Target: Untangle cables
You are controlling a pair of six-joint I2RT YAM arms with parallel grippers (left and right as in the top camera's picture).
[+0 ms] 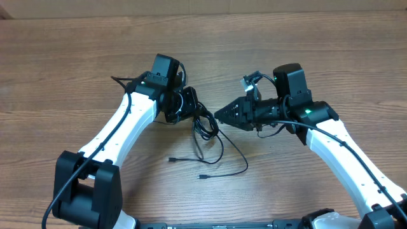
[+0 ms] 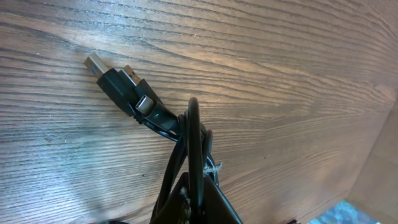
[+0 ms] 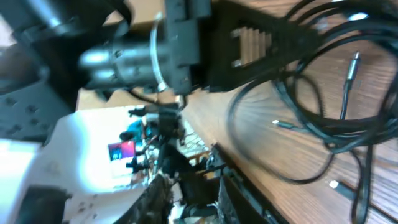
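Observation:
The cables (image 1: pixel 208 130) are thin black cords bunched in loops at the table's middle. Loose plug ends (image 1: pixel 172 159) trail toward the front. My left gripper (image 1: pixel 189 108) is at the bundle's left edge. In the left wrist view it (image 2: pixel 200 202) is shut on several black strands (image 2: pixel 189 134), and three USB plugs (image 2: pixel 115 78) lie on the wood beyond. My right gripper (image 1: pixel 219 115) points left, its tip just right of the bundle. In the blurred right wrist view its fingers (image 3: pixel 196 199) stand apart with nothing between them. The cables (image 3: pixel 311 121) loop off to the side there.
The wooden table (image 1: pixel 76 57) spreads around both arms. The left arm's gripper body (image 3: pixel 249 40) fills the top of the right wrist view. A silver-tipped plug (image 3: pixel 353 62) lies among the loops. Thicker black wires run along each white arm (image 1: pixel 121 127).

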